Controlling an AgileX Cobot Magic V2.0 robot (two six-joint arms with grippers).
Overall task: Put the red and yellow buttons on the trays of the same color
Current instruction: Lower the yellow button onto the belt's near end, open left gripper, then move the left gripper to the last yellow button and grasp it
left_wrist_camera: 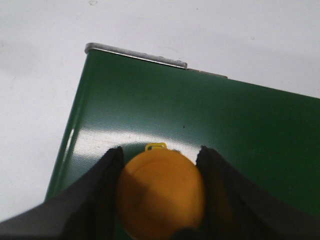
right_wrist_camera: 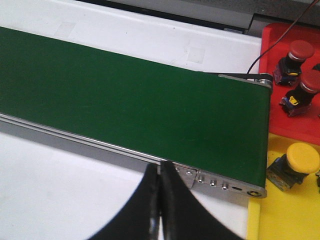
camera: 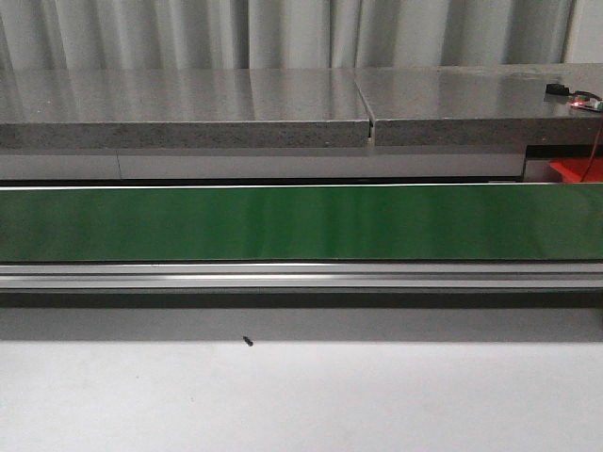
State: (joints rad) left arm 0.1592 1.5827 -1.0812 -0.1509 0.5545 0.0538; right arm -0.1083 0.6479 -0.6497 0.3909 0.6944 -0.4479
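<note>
In the left wrist view a yellow button (left_wrist_camera: 161,195) sits between the two black fingers of my left gripper (left_wrist_camera: 160,151), which is opening over one end of the green belt (left_wrist_camera: 200,115). My right gripper (right_wrist_camera: 160,167) is shut on nothing and hangs over the belt's near rail. Beyond the belt's end, the right wrist view shows a red tray (right_wrist_camera: 295,125) holding two red buttons (right_wrist_camera: 300,50) (right_wrist_camera: 310,82). Beside that is a yellow tray (right_wrist_camera: 280,215) with a yellow button (right_wrist_camera: 300,159) on it. Neither gripper shows in the front view.
The green conveyor belt (camera: 301,221) runs across the front view, with an aluminium rail (camera: 301,273) along its near side. White tabletop (camera: 301,395) lies in front and a grey stone counter (camera: 188,108) behind. A corner of the red tray (camera: 575,169) shows at the far right.
</note>
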